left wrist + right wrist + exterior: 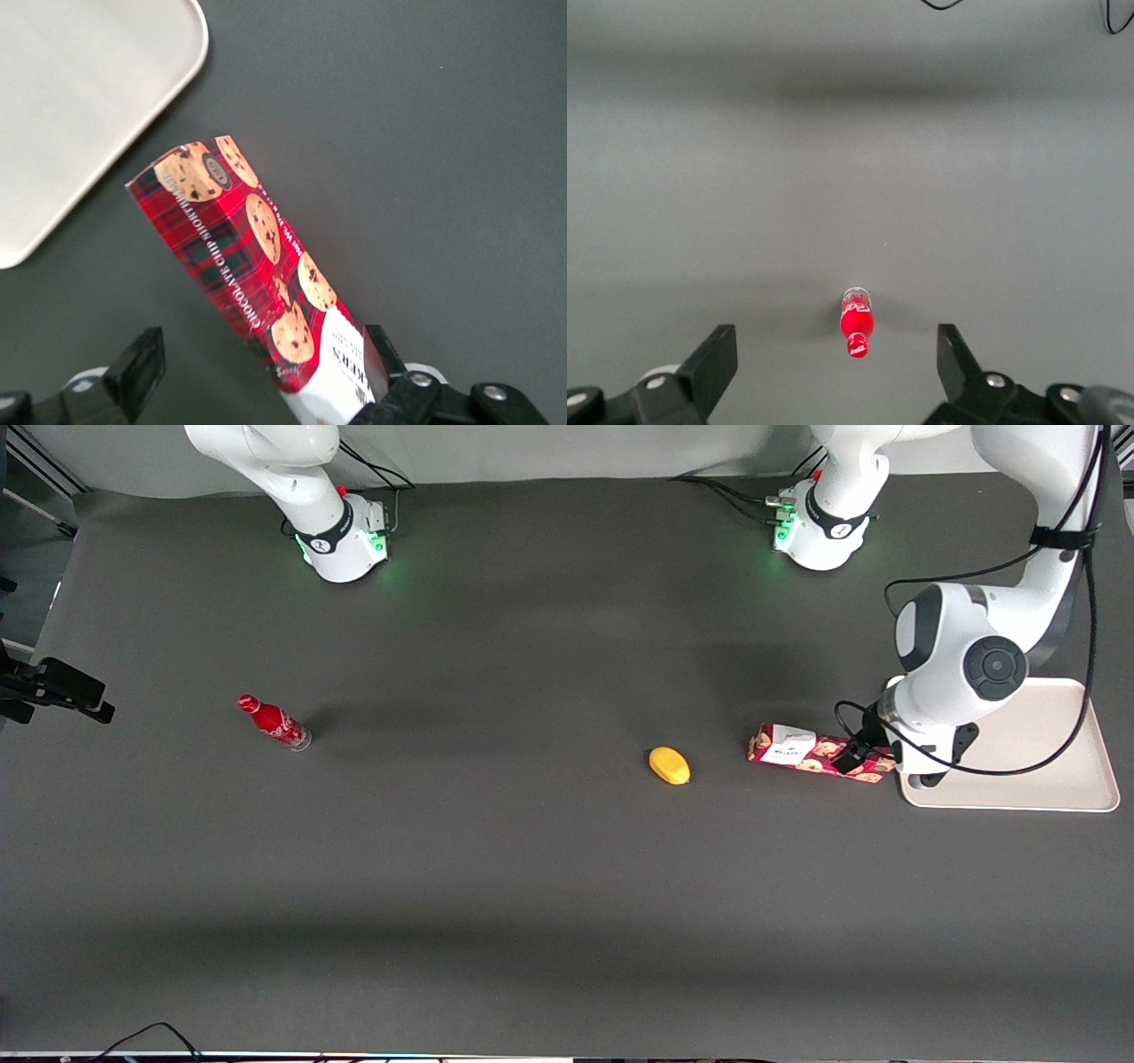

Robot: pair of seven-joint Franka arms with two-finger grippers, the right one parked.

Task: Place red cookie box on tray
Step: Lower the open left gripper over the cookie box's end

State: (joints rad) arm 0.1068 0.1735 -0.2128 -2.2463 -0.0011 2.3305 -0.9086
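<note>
Spanning the whole scene, a dark grey table carries everything in play. The tray, off-white and low-rimmed, sits at the working arm's end of it and holds nothing so far. Just beside the tray's rim lies the red cookie box, flat on the table, its white label patch at the end pointing away from the tray and its other end close to the rim but not on it. The left arm's gripper hangs low over the box, fingers spread wide; one fingertip stands clear on one side while the other sits at the box's labelled edge, so nothing is grasped.

A yellow lemon-like object rests nearby, toward the parked arm's end, and a small red soda bottle stands much farther that way.

The risk, on this evidence, is an off-centre grip: the box runs diagonally between the fingers and is long, so closing near one end could let it pivot, slip, or catch its leading end on the tray rim.
</note>
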